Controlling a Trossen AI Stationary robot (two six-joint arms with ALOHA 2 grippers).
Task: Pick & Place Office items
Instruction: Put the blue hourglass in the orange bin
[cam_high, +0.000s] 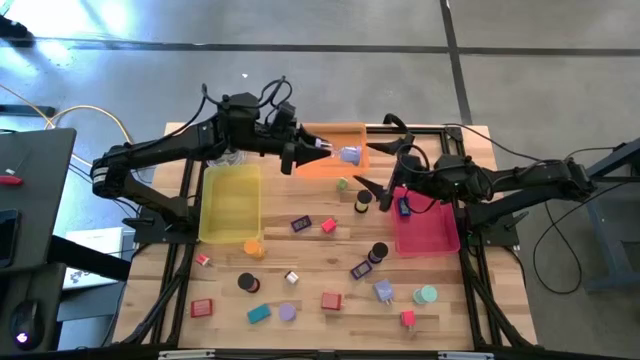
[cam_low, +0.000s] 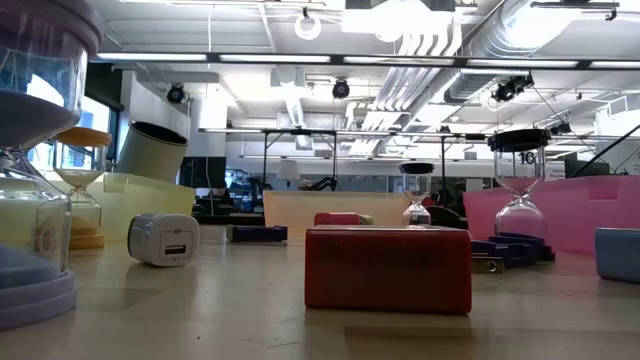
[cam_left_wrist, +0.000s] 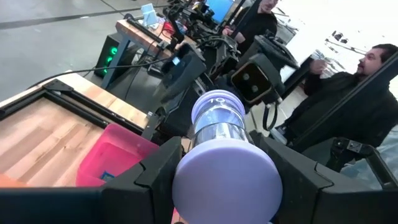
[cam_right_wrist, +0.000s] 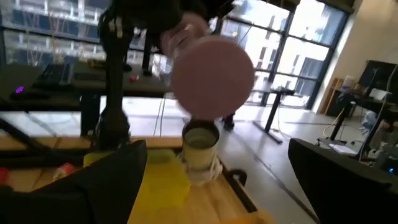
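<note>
My left gripper (cam_high: 318, 152) hovers over the orange tray (cam_high: 330, 130), shut on a lavender sand timer (cam_high: 349, 155). The left wrist view shows this timer (cam_left_wrist: 219, 130) between my two fingers. My right gripper (cam_high: 372, 190) is open and holds nothing. It hangs above the table between the orange tray and the pink tray (cam_high: 430, 235), close to a short black cylinder (cam_high: 362, 200). In the right wrist view the timer's round end (cam_right_wrist: 211, 74) faces the open right gripper (cam_right_wrist: 224, 186). Several small blocks and cylinders lie scattered on the near half of the table, among them a red block (cam_low: 388, 268). My left gripper pinches the lavender sand timer between its two fingers (cam_left_wrist: 155, 177), at the end cap nearest the wrist (cam_left_wrist: 224, 180). The fingers come level from the table's left and lie along the timer. It is lifted clear, lying level, with its far cap (cam_left_wrist: 217, 106) pointing toward the right arm.
A yellow tray (cam_high: 232, 200) sits at the left, under my left arm, and a sand timer with orange caps (cam_right_wrist: 200, 149) stands by it. Several sand timers and a white block (cam_low: 163, 238) stand among the scattered pieces. People (cam_left_wrist: 367, 81) are in the room beyond the table.
</note>
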